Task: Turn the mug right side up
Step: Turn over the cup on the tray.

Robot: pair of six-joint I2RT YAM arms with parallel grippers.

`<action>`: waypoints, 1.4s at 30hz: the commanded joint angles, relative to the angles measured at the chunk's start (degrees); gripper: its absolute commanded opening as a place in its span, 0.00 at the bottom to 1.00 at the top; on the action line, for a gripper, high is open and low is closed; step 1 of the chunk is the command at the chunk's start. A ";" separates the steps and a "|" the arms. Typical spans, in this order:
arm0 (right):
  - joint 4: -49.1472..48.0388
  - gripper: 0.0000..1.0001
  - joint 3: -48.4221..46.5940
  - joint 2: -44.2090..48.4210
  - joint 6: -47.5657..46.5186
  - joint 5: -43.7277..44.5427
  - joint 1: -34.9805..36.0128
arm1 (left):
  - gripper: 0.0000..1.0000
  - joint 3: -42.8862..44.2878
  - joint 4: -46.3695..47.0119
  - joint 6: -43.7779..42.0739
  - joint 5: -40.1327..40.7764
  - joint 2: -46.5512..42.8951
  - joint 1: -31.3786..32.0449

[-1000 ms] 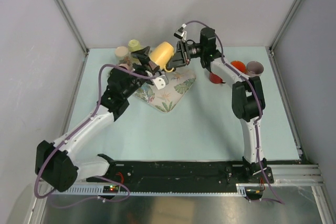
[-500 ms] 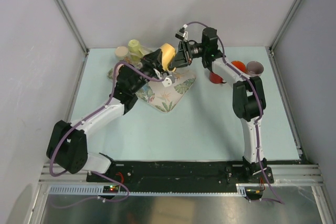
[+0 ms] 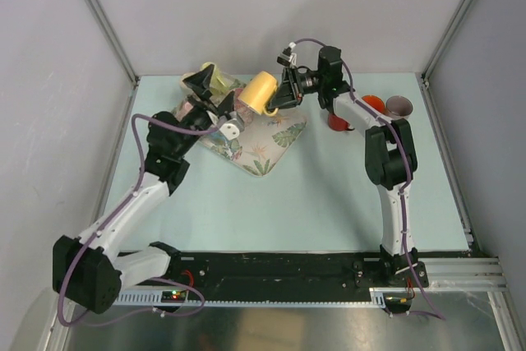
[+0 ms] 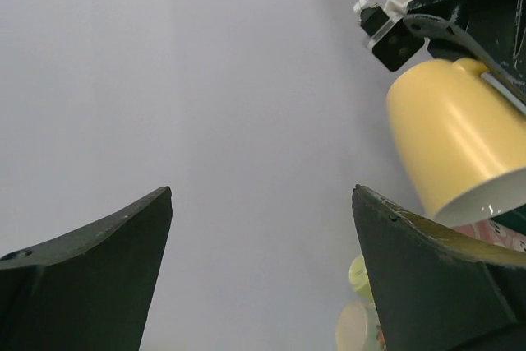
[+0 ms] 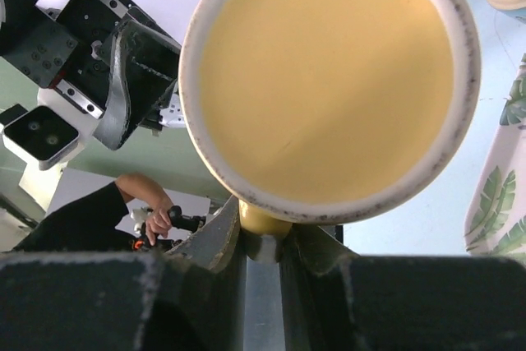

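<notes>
The yellow mug (image 3: pixel 261 88) hangs above the far end of the floral mat (image 3: pixel 263 150), lying tilted on its side. My right gripper (image 3: pixel 280 93) is shut on its handle. In the right wrist view the mug's yellow bottom (image 5: pixel 329 80) faces the camera, and the handle (image 5: pixel 265 232) is pinched between my fingers. My left gripper (image 3: pixel 215 92) is open and empty, just left of the mug and apart from it. In the left wrist view the mug (image 4: pixel 452 137) shows at upper right, its white-lined mouth facing down and right, beyond my open left gripper (image 4: pixel 263 269).
Two red cups (image 3: pixel 337 121) (image 3: pixel 374 103) and a pinkish cup (image 3: pixel 400 106) stand at the back right. A pale green cup (image 3: pixel 210 70) and a beige cup (image 4: pixel 357 330) stand at the back left. Enclosure walls ring the table.
My left gripper has drawn back to the left, away from the mug, and stands open. The mug stays in my right gripper, shifted slightly.
</notes>
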State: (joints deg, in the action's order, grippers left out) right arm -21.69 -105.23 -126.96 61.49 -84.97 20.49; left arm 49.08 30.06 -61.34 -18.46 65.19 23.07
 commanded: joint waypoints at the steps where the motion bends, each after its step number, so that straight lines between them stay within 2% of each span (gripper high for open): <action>1: -4.16 0.00 -1.11 4.91 0.67 -13.02 -0.01 | 0.95 -2.11 -3.87 -0.33 -3.74 -2.00 -1.35; 8: -4.02 0.00 -1.88 5.56 1.22 -13.00 0.45 | 0.91 -3.23 -4.02 -6.18 -8.72 0.97 -1.19; 12: -3.62 0.00 -1.42 6.26 1.28 -13.09 0.62 | 0.86 -2.45 -2.77 -11.36 -7.40 3.95 0.12; 18: -3.24 0.00 -1.16 6.41 1.19 -13.09 1.28 | 0.81 -3.23 16.42 -13.71 -0.13 11.21 3.23; 21: -2.62 0.00 -1.12 6.38 0.99 -13.11 1.45 | 0.70 -2.28 22.73 -13.56 1.72 14.72 3.92; 25: -1.97 0.00 -0.94 6.56 0.71 -13.12 1.48 | 0.55 -0.64 24.16 -12.88 2.28 16.66 4.09; 27: -1.69 0.00 -0.83 6.62 0.51 -13.12 1.53 | 0.40 -0.47 24.23 -12.30 1.76 16.84 4.13; 30: -0.76 0.00 -0.74 6.52 -0.08 -13.12 1.61 | 0.10 -0.87 24.25 -9.45 1.74 16.40 4.35; 31: -0.43 0.00 -0.75 6.45 -0.24 -13.12 1.68 | 0.05 -1.16 24.16 -8.55 2.23 16.25 4.57; 34: 0.07 0.01 -0.72 6.36 -0.73 -12.88 1.67 | 0.01 -2.20 22.90 -5.84 3.21 15.10 5.09; 36: -1.99 0.11 -0.21 6.59 -0.82 -12.18 1.42 | 0.00 -2.42 19.85 -4.04 4.17 13.62 5.48; 39: -5.47 0.37 0.29 7.02 -1.13 -9.59 0.11 | 0.00 -1.55 10.68 0.14 5.63 10.13 5.83; 42: -7.58 0.56 -0.06 7.64 -1.81 -7.30 -1.57 | 0.00 1.10 -0.26 8.01 8.57 6.73 6.24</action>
State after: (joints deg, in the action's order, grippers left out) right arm -20.38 -104.33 -124.18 64.23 -85.69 20.80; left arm 45.91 40.47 -66.54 -13.47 78.94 28.18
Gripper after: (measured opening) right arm 0.456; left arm 0.060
